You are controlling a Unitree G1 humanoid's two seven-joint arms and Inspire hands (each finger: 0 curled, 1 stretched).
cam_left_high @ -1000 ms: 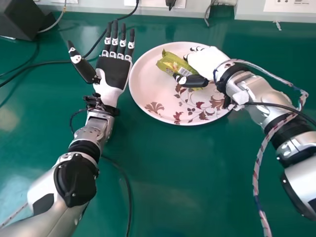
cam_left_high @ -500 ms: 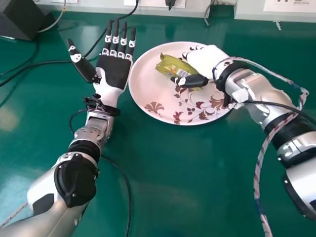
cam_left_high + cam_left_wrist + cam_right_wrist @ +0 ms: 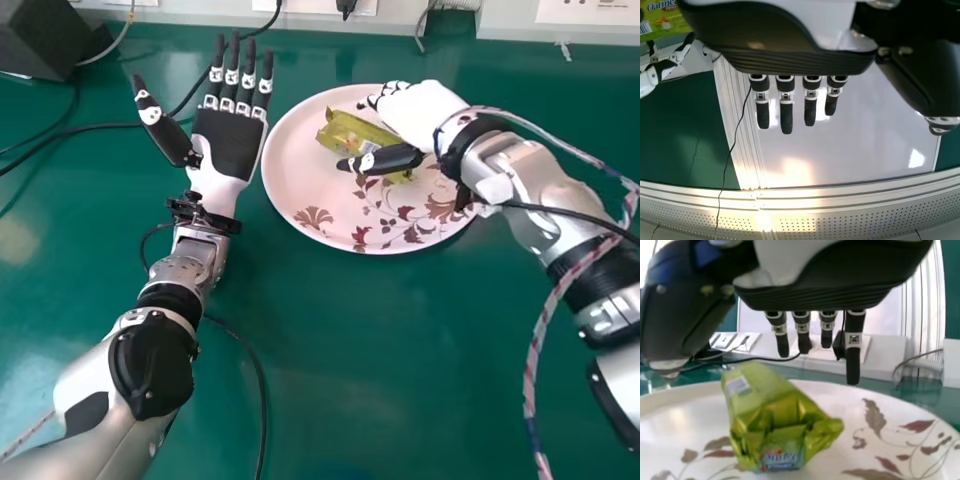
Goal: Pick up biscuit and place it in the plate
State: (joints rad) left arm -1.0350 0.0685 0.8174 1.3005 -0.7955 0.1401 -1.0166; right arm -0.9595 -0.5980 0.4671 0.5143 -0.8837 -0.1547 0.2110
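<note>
The green biscuit packet (image 3: 352,136) lies on the pink plate (image 3: 310,190) with its printed leaf pattern. Over the plate's right part is my right hand (image 3: 418,112), its thumb and fingers spread apart above the packet. In the right wrist view the packet (image 3: 767,415) rests on the plate (image 3: 890,415), clear of the straight fingers of my right hand (image 3: 852,355). Left of the plate my left hand (image 3: 228,145) is held palm up, fingers straight and empty; in the left wrist view the left hand (image 3: 785,110) has extended fingers. Part of the packet (image 3: 665,20) shows there too.
Black cables (image 3: 90,127) run across the green table (image 3: 350,360) behind and beside the left arm. A dark box (image 3: 45,38) stands at the back left. White wall panels with sockets (image 3: 590,12) line the table's back edge.
The fingers and thumb of my right hand have come away from the packet and opened, and the hand has lifted slightly. The packet stays on the plate. My left hand has barely moved.
</note>
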